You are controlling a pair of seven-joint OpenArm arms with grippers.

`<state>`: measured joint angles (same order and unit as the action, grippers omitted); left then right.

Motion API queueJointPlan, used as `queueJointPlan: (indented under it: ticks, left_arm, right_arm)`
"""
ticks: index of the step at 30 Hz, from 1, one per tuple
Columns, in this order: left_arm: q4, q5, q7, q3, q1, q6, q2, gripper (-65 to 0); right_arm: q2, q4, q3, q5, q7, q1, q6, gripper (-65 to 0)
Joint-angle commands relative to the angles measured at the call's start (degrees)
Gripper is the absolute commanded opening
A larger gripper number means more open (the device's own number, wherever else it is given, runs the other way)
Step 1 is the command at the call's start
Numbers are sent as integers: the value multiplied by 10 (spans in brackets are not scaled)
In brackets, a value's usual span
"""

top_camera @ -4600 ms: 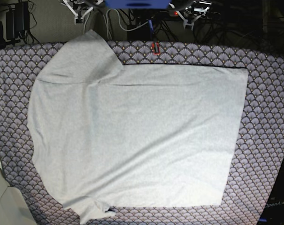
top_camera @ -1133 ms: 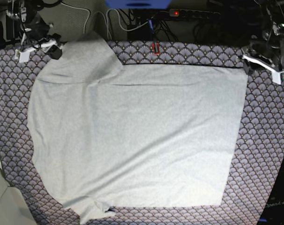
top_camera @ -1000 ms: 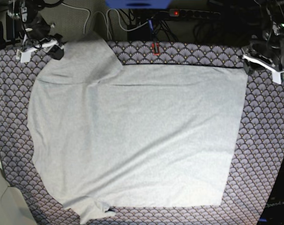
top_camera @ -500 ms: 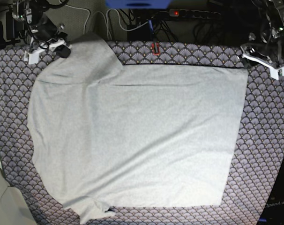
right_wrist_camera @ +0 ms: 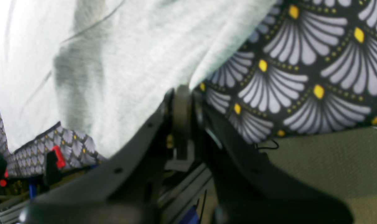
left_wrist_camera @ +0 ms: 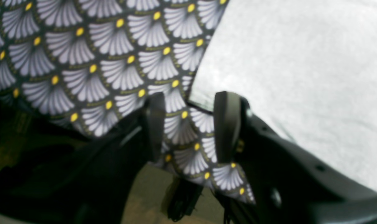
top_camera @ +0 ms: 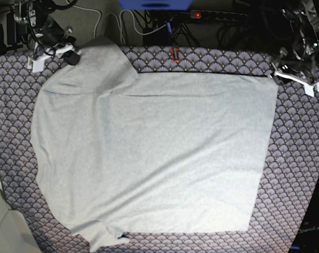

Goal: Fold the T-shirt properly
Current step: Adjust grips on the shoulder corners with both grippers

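Observation:
The light grey T-shirt (top_camera: 149,153) lies spread flat on the fan-patterned cloth (top_camera: 296,158), with one sleeve (top_camera: 99,60) pointing to the far left corner. My right gripper (top_camera: 70,56) is at that sleeve's outer edge. In the right wrist view its jaws (right_wrist_camera: 180,93) are pressed together on the edge of the T-shirt (right_wrist_camera: 129,62). My left gripper (top_camera: 278,73) hovers at the shirt's far right corner. In the left wrist view it (left_wrist_camera: 190,124) stands open over the patterned cloth (left_wrist_camera: 113,62), with the T-shirt's corner (left_wrist_camera: 207,90) just ahead of the gap.
A red clip (top_camera: 175,54) sits on the far table edge. Behind it run cables and a power strip (top_camera: 217,15). A pale surface (top_camera: 1,221) shows at the near left corner. Patterned cloth borders the shirt on every side.
My right gripper shifted right to the sleeve's edge and shut there. My left gripper moved slightly toward the shirt's far right corner, and is now open. The shirt lies as before.

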<state>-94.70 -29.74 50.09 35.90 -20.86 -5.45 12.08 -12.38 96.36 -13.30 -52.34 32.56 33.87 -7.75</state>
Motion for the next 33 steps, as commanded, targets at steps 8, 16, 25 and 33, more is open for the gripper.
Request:
queueJointPlan:
  ticks: [8,16,25,33]
  left_arm:
    - [45,28,-12,1,43,-8,3,-395]
    - [56,29,-12,1,52,-58,-3,-398]
    - [37,28,-13,4,46,-58,-17,-399]
    - [50,28,-13,2,53,-58,-18,-399]
  right_arm:
    - [-6,5,-1,2,2,4,-2,-650]
    - [-6,5,-1,2,3,5,-2,-650]
    - [-6,5,0,2,3,6,-2,-650]
    - [-6,5,0,2,25,4,-2,-650]
